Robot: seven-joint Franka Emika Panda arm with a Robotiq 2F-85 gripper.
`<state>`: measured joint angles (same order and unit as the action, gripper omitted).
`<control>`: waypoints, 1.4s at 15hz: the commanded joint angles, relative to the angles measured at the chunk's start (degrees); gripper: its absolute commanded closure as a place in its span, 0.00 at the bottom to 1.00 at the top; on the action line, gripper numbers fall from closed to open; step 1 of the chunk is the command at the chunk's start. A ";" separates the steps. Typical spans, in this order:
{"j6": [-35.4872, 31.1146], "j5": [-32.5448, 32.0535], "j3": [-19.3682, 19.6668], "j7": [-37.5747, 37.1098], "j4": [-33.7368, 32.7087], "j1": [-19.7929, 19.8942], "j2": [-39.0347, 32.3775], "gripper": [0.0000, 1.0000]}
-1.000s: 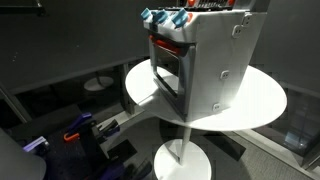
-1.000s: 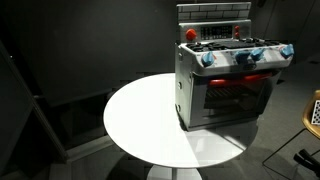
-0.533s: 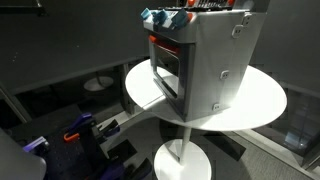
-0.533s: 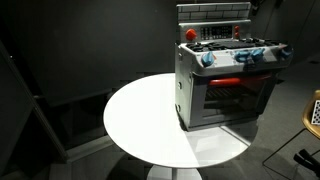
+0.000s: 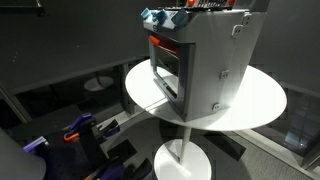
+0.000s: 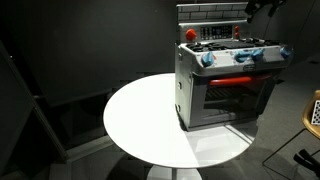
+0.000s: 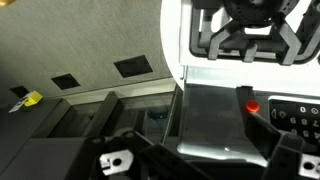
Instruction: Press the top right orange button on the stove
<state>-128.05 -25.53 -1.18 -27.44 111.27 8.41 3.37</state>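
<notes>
The stove (image 6: 226,82) is a silver-grey toy oven with a dark glass door, and it stands on a round white table (image 6: 150,120). It has blue knobs along the front. One orange-red button (image 6: 190,33) sits at its top left and another (image 6: 238,31) further right. It also shows in an exterior view (image 5: 205,60) from the side. My gripper (image 6: 262,6) hangs above the stove's back right corner, apart from it. In the wrist view the fingers (image 7: 205,162) are spread wide and empty, with a red button (image 7: 252,107) and black burner grates (image 7: 250,30) below.
The table (image 5: 262,100) stands on a single pedestal with a round base (image 5: 180,160). Dark floor and dark walls surround it. Purple and orange clamps sit on my dark base beside the table. A yellow object (image 7: 30,98) lies on the floor.
My gripper's dark tip has come slightly lower into the top right corner of an exterior view. The stove has not moved.
</notes>
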 commanded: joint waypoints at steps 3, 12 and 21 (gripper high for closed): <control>2.48 0.49 1.57 -0.55 -5.98 -2.51 -4.94 0.00; 5.21 1.20 3.39 -0.41 -10.55 -4.73 -9.50 0.00; 6.85 1.30 4.60 -0.12 -13.58 -5.49 -11.74 0.00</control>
<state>-122.83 -25.20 2.18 -27.49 101.06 3.71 -6.41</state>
